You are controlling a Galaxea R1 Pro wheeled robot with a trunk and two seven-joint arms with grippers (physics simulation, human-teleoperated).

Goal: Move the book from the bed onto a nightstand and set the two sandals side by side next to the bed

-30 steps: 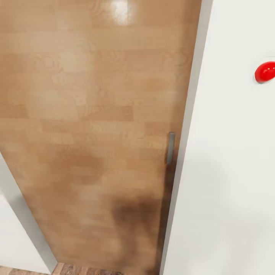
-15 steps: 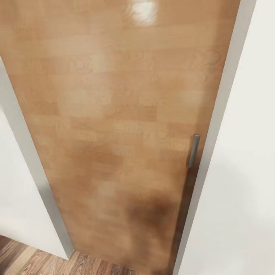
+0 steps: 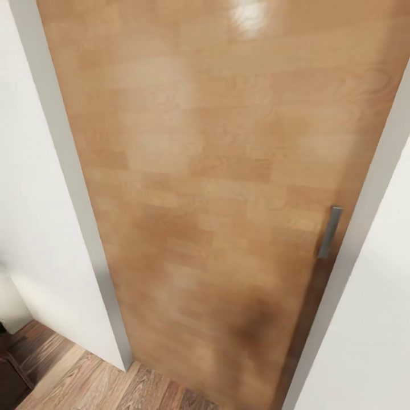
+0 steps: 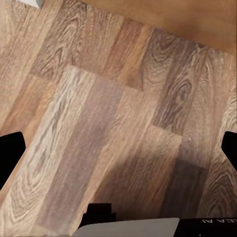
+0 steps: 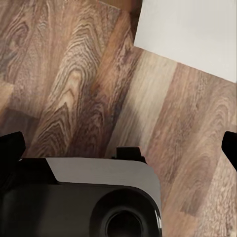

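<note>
While the robot faces a shut wooden door with a grey handle, no step seems done; both grippers hang spread and empty over the floor.

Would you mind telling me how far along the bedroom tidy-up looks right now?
Nothing looks done. The head view faces a closed wooden door with a grey handle; both wrist views look down on plank floor. Book and sandals remain to be moved.

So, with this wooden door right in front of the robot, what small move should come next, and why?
Probably keep turning the base left. The closed wooden door with its grey handle blocks the way ahead, while open plank floor shows past the white wall. No book or sandal is visible.
</note>
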